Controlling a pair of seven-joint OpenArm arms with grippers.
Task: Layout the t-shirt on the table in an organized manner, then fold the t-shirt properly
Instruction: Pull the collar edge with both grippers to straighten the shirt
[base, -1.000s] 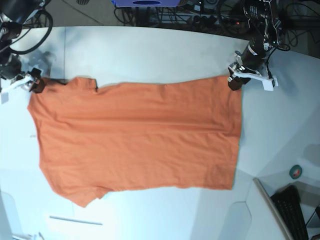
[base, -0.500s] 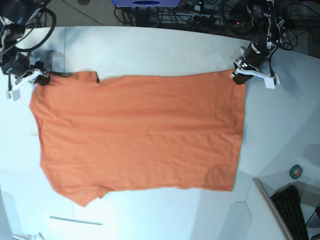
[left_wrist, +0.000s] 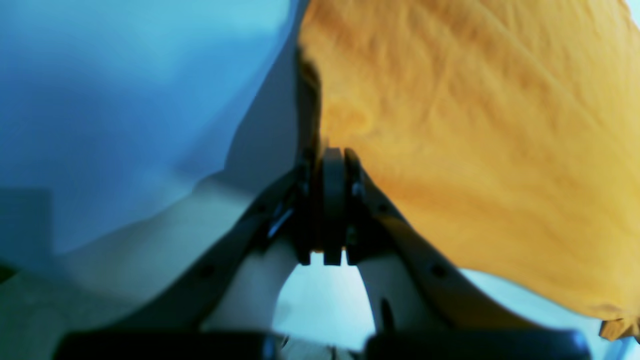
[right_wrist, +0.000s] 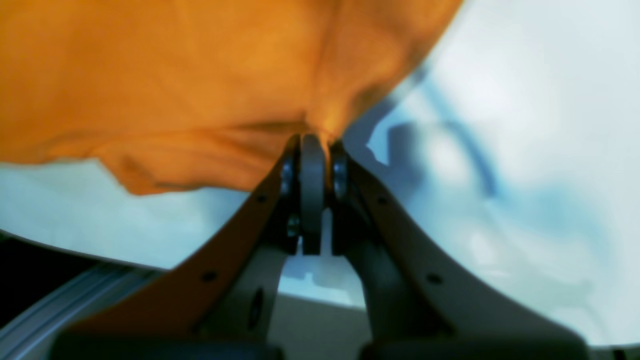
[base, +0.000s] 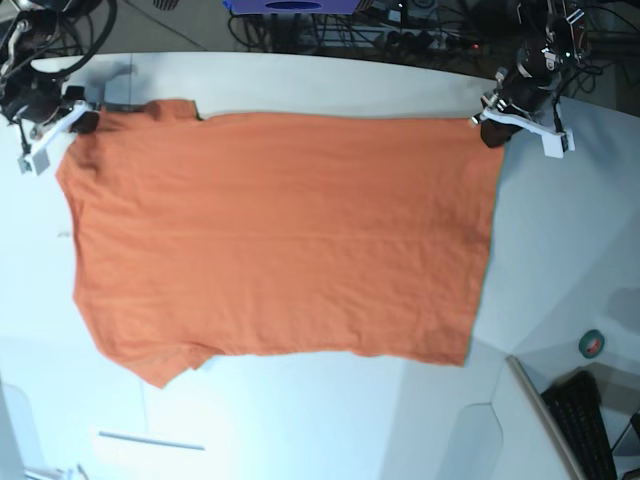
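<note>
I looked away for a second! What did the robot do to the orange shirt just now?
Both grippers closed on the far edge of the t-shirt: the left gripper on one corner, the right gripper on the other. Then they pulled that edge away toward the far side of the table, stretching the cloth out. The near edge and sleeve slid a little that way too, and the far edge is held up off the table.

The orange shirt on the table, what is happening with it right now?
A two-armed robot is laying out the t-shirt on the white table. The left claw is shut on a corner of its hem side, and the right claw is shut on a corner at the shoulder end. Most of the cloth lies nearly flat, not yet folded.
</note>
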